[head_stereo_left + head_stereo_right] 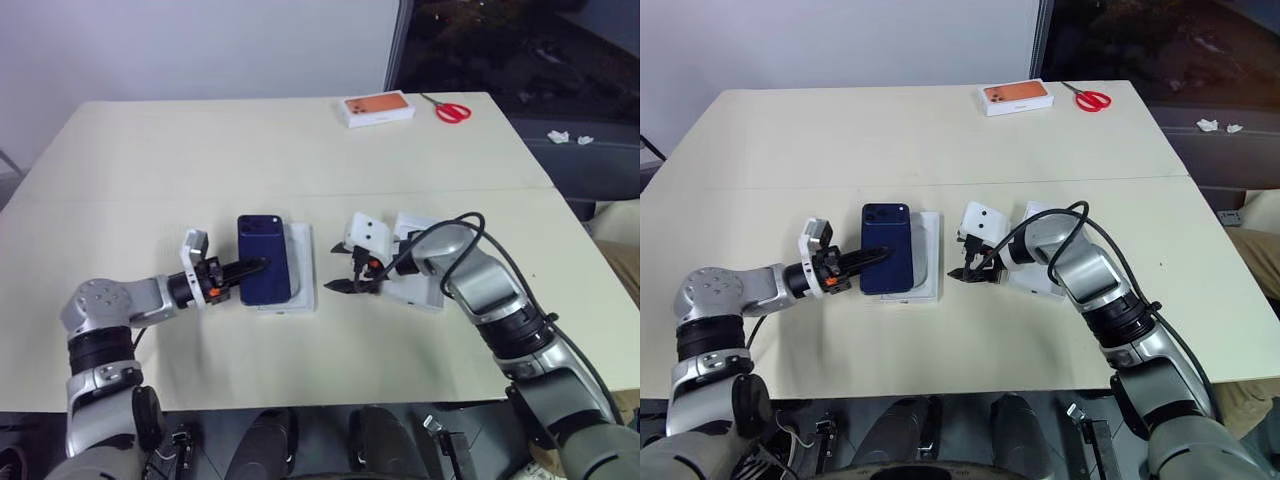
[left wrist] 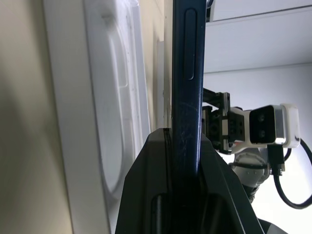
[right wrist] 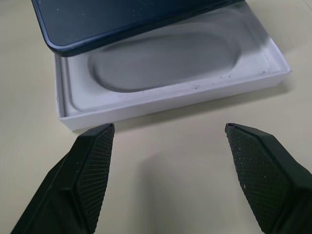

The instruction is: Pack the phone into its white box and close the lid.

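Gripping the phone [image 1: 264, 259] by its near edge, our L gripper [image 1: 248, 268] has its fingers closed on it and holds it partly over the white box [image 1: 300, 270], w/ the phone's far edge above the tray's oval recess, camera cluster facing up. Our R gripper [image 1: 345, 285] sits just beside the box's right side, fingers [image 3: 92, 170] spread apart w/ nothing between them, above bare worktop [image 1: 300, 150]. We see the lid [image 1: 425, 285] lying under the R wrist.
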Controlling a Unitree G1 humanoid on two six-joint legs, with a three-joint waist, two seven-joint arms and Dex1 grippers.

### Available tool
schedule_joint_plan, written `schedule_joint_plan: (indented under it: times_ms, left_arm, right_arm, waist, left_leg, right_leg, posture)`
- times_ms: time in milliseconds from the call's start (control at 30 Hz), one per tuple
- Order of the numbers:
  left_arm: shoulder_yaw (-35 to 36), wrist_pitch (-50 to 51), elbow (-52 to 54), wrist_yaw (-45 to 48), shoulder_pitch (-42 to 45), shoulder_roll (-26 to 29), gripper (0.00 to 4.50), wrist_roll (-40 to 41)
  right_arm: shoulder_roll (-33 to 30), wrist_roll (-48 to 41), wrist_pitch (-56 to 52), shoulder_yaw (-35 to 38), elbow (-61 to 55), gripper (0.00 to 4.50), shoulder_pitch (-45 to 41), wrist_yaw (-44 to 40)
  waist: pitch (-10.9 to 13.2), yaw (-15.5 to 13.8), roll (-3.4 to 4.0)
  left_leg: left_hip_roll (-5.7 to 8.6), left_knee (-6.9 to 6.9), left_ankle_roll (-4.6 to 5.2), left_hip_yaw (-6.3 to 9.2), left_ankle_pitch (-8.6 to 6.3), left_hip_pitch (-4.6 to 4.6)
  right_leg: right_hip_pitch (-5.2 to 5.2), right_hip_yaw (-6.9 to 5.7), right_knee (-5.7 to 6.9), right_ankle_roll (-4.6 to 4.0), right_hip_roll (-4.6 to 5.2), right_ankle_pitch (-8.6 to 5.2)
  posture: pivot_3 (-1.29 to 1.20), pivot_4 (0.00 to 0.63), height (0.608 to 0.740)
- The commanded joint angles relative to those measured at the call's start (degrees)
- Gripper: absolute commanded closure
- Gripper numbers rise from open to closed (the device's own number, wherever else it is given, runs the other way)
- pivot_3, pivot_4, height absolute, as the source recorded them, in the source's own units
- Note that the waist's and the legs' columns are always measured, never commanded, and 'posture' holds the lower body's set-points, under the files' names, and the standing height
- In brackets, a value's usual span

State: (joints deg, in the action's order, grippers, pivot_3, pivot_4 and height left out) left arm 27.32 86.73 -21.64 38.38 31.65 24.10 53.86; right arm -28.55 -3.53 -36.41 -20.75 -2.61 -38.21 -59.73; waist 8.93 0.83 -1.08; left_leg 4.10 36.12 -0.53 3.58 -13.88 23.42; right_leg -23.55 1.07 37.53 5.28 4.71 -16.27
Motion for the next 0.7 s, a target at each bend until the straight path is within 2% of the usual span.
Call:
schedule_joint_plan:
  times_ms: [33, 67, 267, 300, 467, 700]
  left_arm:
    - [-1.1, -0.7, 0.8, 0.7, 1.8, -0.2, 3.5, 0.5]
    - [-1.3, -0.8, 0.5, 0.3, 2.1, -0.2, 3.26, 0.2]
    - [-2.8, -0.4, 0.2, 1.8, 2.8, 1.0, 0.22, -0.1]
    - [-3.0, -0.3, 0.2, 1.6, 3.0, 1.3, 0.05, -0.5]
    - [-5.0, 0.0, 1.4, 2.7, 3.3, 2.7, 0.05, -0.6]
    - [-4.6, 5.4, 1.4, 0.2, 6.7, 2.3, 0.05, 0.9]
  right_arm:
    - [0.2, -0.4, 0.1, 0.5, -1.9, 0.64, 0.0, 1.1]
    - [0.1, -0.4, 0.2, 0.5, -1.7, 0.64, 0.0, 1.3]
    - [0.0, -0.5, 0.1, 0.4, -1.2, 0.64, -0.3, 2.0]
    - [0.1, -0.6, 0.0, 0.4, -1.2, 0.64, -0.4, 2.1]
    - [0.9, -0.6, -0.1, 0.2, -0.5, 0.64, -0.9, 2.7]
    - [2.4, -0.4, 0.4, -0.2, 1.0, 0.64, -1.8, 3.3]
  waist:
    - [0.0, 0.0, 0.0]
    - [0.0, 0.0, 0.0]
    - [0.0, 0.0, 0.0]
    - [0.0, 0.0, 0.0]
    - [0.0, 0.0, 0.0]
    - [0.0, 0.0, -0.01]
  left_leg:
    - [0.01, 0.0, -0.04, 0.0, 0.02, 0.0]
    - [0.01, 0.01, -0.07, 0.0, 0.04, 0.0]
    - [0.01, 0.01, -0.07, 0.0, 0.04, -0.01]
    - [0.01, 0.02, -0.06, 0.01, 0.04, -0.01]
    - [0.01, 0.01, -0.1, 0.01, 0.06, -0.02]
    - [0.02, 0.02, -0.09, 0.0, 0.06, -0.01]
  right_leg:
    - [0.01, 0.0, 0.0, 0.0, 0.0, 0.0]
    - [0.01, 0.0, 0.0, 0.0, 0.01, 0.0]
    - [0.02, -0.02, 0.01, 0.0, 0.0, 0.0]
    - [0.03, -0.02, 0.01, 0.0, 0.0, 0.0]
    - [0.04, -0.01, 0.0, 0.0, 0.0, 0.0]
    - [0.04, -0.01, 0.0, 0.0, -0.01, 0.0]
  posture:
    - [0.0, 0.15, 0.74]
    - [0.0, 0.15, 0.74]
    - [0.0, 0.15, 0.74]
    - [0.0, 0.15, 0.74]
    - [0.0, 0.15, 0.74]
    - [0.0, 0.15, 0.74]
